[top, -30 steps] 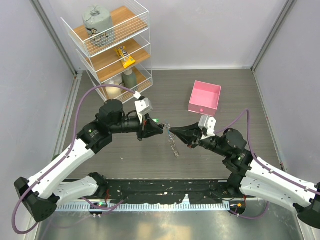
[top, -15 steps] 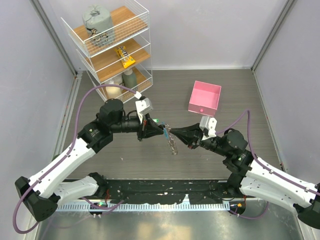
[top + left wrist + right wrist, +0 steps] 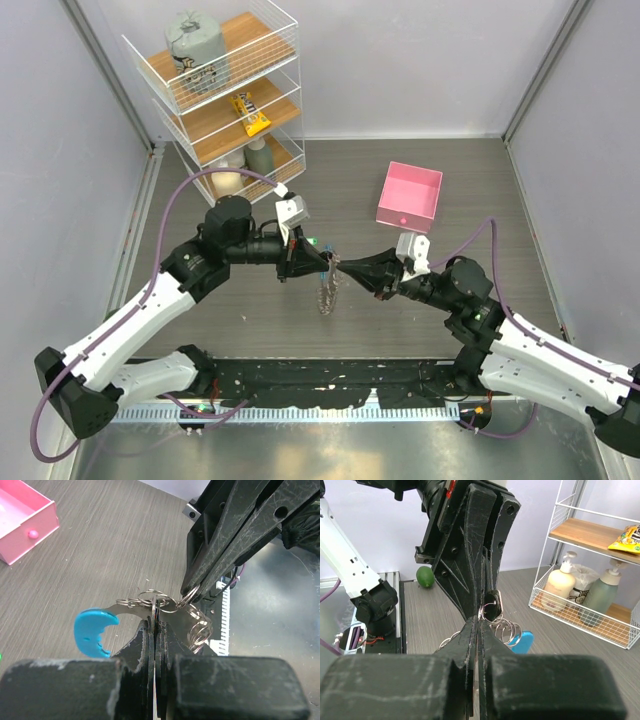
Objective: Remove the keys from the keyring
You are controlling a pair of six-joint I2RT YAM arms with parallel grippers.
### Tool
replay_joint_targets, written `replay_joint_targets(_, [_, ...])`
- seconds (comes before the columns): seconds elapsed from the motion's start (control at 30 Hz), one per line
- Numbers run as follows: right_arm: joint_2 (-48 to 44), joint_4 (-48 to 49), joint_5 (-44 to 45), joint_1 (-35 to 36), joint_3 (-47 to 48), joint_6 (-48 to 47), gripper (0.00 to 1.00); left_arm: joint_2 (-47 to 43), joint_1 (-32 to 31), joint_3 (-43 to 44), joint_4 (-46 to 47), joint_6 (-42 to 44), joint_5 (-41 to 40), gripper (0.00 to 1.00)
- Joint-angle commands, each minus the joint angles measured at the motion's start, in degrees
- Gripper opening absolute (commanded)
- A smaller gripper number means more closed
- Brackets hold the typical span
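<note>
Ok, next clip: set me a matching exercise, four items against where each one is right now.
Items:
1. keys
2. pink box
3. yellow packet
4. grey object

Places:
A. top shelf of the wire rack
B. on the table, right of the rack
C. hanging where the left gripper and right gripper meet
D. middle shelf of the rack

Pairs: 1-C, 2-B, 3-D, 4-A.

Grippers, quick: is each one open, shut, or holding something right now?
Left gripper: shut, pinching the keys.
Right gripper: shut, pinching the keyring.
</note>
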Motion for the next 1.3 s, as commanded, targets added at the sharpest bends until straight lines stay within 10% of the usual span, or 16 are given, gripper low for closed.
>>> replay_joint_targets(0.0, [0.60, 2.01, -3.97, 0.13, 3.45, 0.47, 0.05, 0.46, 0.88, 2.39, 1.61, -0.77, -0.59, 0.00])
replay_joint_targets(1.27, [12.73, -31.38, -4.68, 0.22, 20.23, -9.82, 0.05, -0.86, 0.88, 8.36, -12.19, 9.07, -6.04, 0.00])
